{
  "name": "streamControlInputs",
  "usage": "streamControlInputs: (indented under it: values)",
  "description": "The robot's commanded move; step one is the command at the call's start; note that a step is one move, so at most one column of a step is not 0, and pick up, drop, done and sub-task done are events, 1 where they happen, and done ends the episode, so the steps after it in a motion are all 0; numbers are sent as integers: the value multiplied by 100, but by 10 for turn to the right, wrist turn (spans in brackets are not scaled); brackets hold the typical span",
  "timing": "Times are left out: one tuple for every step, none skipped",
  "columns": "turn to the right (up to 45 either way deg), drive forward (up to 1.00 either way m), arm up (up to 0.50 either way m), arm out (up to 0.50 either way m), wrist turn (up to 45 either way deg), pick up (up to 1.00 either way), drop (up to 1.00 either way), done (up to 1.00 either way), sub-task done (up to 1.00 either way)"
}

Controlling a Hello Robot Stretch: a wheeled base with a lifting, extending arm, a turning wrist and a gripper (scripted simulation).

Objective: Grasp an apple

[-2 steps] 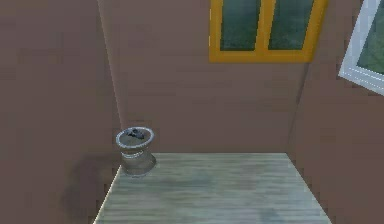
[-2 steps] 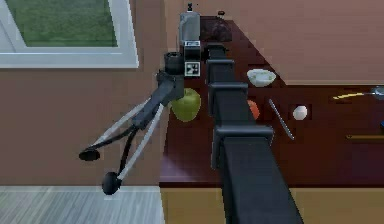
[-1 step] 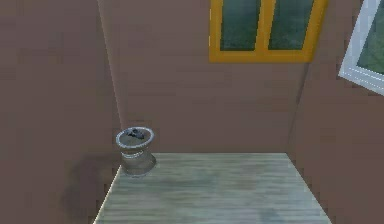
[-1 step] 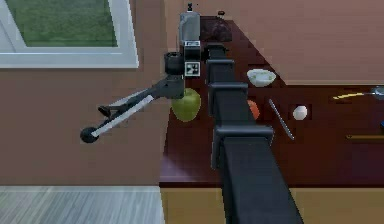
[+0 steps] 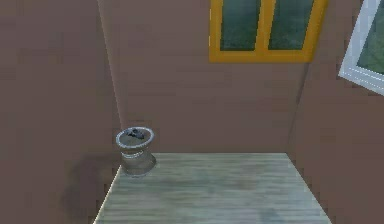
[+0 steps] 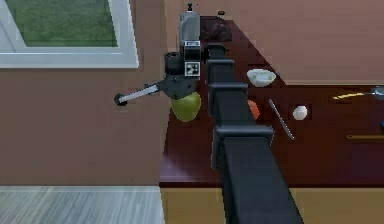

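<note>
Thin dark fingers (image 6: 143,92) jut past the edge of the dark red-brown wooden bench (image 6: 320,160) beside a round yellow-green apple (image 6: 185,107); whether they grasp it cannot be told.

White bowl (image 6: 261,77) and small white ball (image 6: 300,114) sit apart on a dark reddish-brown worktop (image 6: 330,150); a round grey bin (image 5: 135,148) stands in a corner near a yellow-framed window (image 5: 265,30).
</note>
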Motion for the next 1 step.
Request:
streamControlInputs:
  values:
    - [0,0,0,0,450,0,0,0,0]
